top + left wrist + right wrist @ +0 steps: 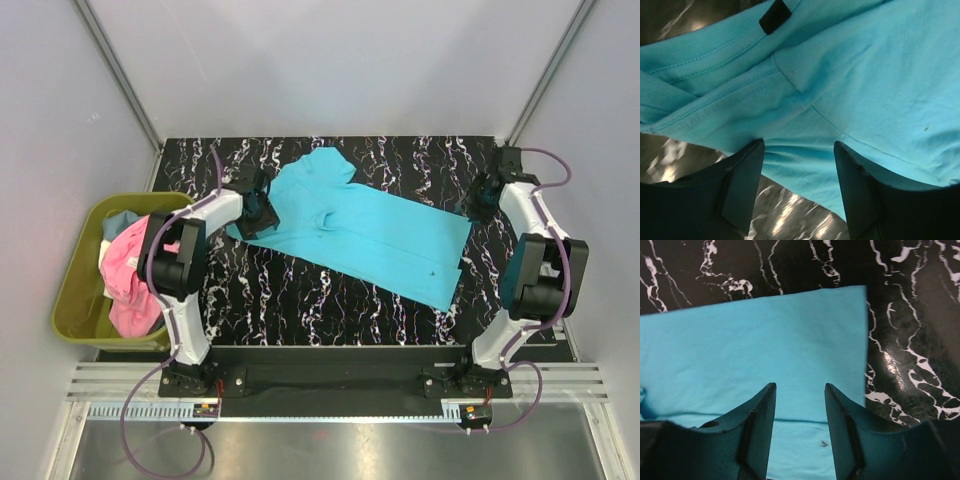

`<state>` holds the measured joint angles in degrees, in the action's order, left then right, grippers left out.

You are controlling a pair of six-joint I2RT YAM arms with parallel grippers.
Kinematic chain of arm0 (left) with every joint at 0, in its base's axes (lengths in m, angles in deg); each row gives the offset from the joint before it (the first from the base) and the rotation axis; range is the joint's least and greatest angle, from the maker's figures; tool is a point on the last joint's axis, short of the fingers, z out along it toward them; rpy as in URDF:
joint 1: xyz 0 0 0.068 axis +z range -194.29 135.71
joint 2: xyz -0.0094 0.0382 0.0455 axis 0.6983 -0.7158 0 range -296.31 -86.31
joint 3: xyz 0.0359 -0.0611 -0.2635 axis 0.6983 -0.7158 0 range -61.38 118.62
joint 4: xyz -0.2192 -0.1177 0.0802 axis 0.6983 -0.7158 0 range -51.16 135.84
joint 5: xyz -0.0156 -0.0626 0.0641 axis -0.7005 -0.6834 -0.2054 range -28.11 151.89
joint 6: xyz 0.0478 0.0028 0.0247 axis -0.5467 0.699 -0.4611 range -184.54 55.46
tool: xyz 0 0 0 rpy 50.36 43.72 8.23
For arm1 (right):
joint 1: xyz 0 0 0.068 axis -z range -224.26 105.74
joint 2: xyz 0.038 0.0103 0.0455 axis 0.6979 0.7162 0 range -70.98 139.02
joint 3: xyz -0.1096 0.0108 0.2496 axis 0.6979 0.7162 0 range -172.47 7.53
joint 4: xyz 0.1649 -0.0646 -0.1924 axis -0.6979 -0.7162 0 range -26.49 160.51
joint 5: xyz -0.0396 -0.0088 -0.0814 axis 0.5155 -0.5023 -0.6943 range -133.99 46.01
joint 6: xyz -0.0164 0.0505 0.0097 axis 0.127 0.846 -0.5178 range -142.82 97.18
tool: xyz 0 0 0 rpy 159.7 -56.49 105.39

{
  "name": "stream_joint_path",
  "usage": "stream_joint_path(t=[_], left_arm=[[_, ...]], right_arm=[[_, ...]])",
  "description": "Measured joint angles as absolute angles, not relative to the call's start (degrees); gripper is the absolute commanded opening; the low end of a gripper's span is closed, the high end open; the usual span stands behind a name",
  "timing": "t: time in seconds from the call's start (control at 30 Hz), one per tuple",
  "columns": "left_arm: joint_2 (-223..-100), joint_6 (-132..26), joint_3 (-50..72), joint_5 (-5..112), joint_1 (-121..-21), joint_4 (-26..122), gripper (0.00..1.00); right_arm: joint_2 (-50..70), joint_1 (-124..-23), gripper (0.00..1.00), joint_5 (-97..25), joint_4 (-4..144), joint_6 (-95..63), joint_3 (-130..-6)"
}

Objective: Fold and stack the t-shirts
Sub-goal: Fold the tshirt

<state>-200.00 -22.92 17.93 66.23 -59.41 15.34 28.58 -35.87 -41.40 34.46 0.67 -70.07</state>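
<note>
A t-shirt (380, 240) lies mid-table (300, 300); the bin (70, 300) left holds more shirts (125, 275).

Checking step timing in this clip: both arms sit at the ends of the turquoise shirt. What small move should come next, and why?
Probably lower both grippers and close them on the cloth. The left gripper and right gripper hang open over opposite ends of the turquoise t-shirt, which lies folded lengthwise on the table; neither pinches it yet.

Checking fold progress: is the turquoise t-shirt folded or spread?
Partly folded: the turquoise t-shirt lies folded lengthwise on the table, sleeve end rumpled.
</note>
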Motion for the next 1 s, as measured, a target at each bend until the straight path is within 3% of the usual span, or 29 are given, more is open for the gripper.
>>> stream_joint_path(t=[0.2,0.33,0.57,1.0], left_arm=[[-192.09,-22.26,11.22,66.47,-59.73,11.16,0.69],[-192.53,-26.55,21.71,62.47,-59.82,9.15,0.70],[-211.02,-32.53,60.75,55.78,-56.52,13.83,0.67],[-234.95,-22.15,64.57,46.93,-50.79,34.02,0.66]], right_arm=[[28.61,-32.75,0.54,-43.74,33.70,0.95,-70.16],[28.96,-32.51,0.54,-44.09,33.45,0.73,-71.36],[31.23,-32.53,0.55,-41.53,37.17,-0.56,-72.02],[35.16,-32.53,0.55,-33.84,44.45,-0.67,-72.33]])
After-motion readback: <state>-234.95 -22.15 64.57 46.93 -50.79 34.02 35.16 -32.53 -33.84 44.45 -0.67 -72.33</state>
